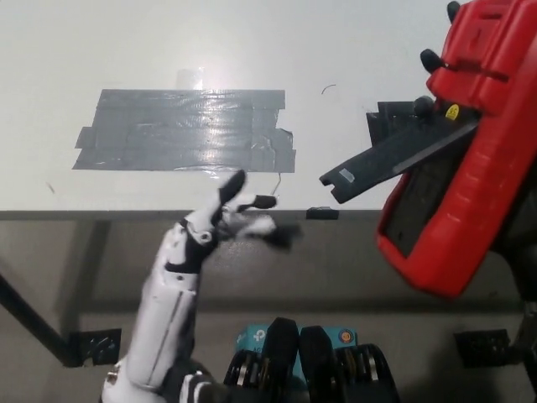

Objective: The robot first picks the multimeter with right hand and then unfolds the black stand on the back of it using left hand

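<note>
The red multimeter (pixel 470 151) is held up at the right edge of the head view, its back facing me. My black right hand (pixel 436 84) is shut on it, with only dark fingertips showing along its left side. The black stand (pixel 386 159) sticks out from the back toward the left, unfolded and free. My white left hand (pixel 226 214) hovers lower left of the stand, apart from it, fingers spread and partly blurred.
A white table (pixel 126 42) fills the upper picture, its front edge (pixel 101 215) running across the middle. A patch of grey tape (pixel 185 130) lies on it. A small black marker square (pixel 390 117) shows behind the stand.
</note>
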Controlling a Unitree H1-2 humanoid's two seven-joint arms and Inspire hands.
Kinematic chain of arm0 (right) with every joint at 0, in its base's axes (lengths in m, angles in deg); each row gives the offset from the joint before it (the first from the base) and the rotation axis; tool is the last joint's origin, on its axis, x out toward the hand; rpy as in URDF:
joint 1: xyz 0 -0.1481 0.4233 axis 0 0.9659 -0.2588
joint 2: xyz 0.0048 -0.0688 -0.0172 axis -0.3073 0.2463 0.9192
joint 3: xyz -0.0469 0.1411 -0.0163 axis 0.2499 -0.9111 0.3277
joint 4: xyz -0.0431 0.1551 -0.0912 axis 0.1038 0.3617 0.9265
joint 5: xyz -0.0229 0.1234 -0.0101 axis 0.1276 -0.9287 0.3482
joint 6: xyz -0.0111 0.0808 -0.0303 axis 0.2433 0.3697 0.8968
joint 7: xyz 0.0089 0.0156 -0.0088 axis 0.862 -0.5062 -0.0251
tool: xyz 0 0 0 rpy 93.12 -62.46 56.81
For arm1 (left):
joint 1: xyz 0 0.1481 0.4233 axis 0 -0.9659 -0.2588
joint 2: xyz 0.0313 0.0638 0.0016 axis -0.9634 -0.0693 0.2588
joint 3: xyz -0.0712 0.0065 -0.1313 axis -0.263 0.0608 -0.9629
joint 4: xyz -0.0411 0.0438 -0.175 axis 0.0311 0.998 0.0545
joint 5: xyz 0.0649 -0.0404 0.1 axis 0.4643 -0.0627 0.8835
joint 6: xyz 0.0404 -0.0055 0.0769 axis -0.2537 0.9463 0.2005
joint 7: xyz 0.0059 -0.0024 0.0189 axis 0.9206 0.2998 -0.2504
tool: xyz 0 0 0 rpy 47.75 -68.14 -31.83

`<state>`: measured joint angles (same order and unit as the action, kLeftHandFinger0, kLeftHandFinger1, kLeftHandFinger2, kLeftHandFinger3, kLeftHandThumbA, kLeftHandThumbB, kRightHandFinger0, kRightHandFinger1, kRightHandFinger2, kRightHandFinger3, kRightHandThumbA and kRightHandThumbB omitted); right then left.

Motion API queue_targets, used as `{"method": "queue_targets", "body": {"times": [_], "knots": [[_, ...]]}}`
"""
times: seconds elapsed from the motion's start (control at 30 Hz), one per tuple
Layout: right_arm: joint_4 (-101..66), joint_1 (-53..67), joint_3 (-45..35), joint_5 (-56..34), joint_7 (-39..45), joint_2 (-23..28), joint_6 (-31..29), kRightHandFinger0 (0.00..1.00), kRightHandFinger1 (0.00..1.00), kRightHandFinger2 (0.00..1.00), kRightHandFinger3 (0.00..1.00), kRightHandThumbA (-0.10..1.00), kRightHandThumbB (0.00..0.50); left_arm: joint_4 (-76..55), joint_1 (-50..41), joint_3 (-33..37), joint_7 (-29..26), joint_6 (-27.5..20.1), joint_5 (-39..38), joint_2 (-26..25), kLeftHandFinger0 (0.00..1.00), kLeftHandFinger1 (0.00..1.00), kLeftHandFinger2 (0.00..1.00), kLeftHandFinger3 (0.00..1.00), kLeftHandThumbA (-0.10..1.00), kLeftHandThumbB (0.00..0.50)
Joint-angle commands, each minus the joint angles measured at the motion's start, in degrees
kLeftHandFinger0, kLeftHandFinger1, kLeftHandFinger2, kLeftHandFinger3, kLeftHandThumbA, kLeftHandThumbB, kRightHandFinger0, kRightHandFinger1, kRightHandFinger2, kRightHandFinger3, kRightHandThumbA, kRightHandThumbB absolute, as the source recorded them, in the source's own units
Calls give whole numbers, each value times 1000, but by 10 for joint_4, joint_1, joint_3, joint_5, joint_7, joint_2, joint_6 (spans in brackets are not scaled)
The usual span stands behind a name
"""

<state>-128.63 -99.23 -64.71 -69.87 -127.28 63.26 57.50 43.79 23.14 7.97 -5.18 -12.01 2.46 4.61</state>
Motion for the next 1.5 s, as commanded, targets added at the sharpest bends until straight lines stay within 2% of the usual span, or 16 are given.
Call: {"method": "queue_targets", "body": {"times": [0.0,0.03,0.13,0.2,0.23,0.3,0.37,0.4,0.43,0.57,0.6,0.7,0.8,0.93,1.3,1.47], "knots": [[-7,0,7,0,-2,-39,-48,0,459,882,1000,-100,80,-55,46,-29,-239,-41,91,62,1000,1000,1000,1000,898,149],[-4,4,9,2,2,-43,-48,0,466,877,1000,-100,76,-60,48,-42,-241,-41,112,70,1000,1000,1000,1000,964,115],[3,12,15,7,10,-53,-45,0,483,875,1000,-100,75,-80,64,-89,-215,-41,140,94,1000,1000,1000,1000,1000,132],[5,17,20,16,14,-58,-41,0,499,872,1000,-100,61,-84,85,-95,-168,-41,116,72,1000,1000,1000,1000,1000,219],[6,18,21,20,19,-57,-40,0,515,876,1000,-100,55,-78,103,-91,-167,-41,112,49,1000,1000,1000,1000,1000,322],[9,24,26,34,29,-61,-34,0,526,882,1000,-100,55,-45,146,-46,-174,-41,91,-9,1000,1000,1000,1000,1000,260],[8,29,28,32,26,-67,-34,0,526,883,1000,-100,58,-26,152,-4,-176,-41,101,-23,1000,1000,1000,1000,1000,254],[8,31,30,27,18,-75,-35,0,508,860,1000,-100,76,-37,129,-5,-109,-41,118,1,1000,1000,1000,1000,1000,284],[8,31,30,26,18,-77,-36,0,506,858,1000,-100,76,-41,124,-7,-97,-41,133,6,1000,1000,1000,1000,1000,279],[8,35,35,31,22,-83,-33,0,447,856,1000,-100,85,-67,126,51,-2,39,44,-16,1000,1000,1000,1000,1000,426],[7,36,36,31,21,-84,-32,0,421,850,1000,-100,90,-67,125,62,8,51,36,-12,1000,1000,1000,1000,1000,382],[5,33,37,39,17,-86,-33,0,402,831,1000,-100,98,-51,111,69,9,38,76,-3,1000,1000,1000,1000,1000,331],[4,29,38,58,11,-86,-29,0,420,792,988,-100,100,-36,100,78,8,28,70,2,1000,1000,1000,1000,1000,336],[6,26,37,50,21,-91,-38,0,487,829,1000,-100,84,-31,77,82,13,29,85,12,1000,1000,1000,1000,1000,346],[-7,23,38,55,27,-80,-39,0,426,857,1000,-100,76,-22,73,62,22,21,80,13,1000,1000,1000,1000,1000,356],[-10,23,35,44,33,-73,-42,0,456,897,1000,-100,75,-19,71,52,24,14,87,12,1000,1000,1000,1000,1000,354]]}}
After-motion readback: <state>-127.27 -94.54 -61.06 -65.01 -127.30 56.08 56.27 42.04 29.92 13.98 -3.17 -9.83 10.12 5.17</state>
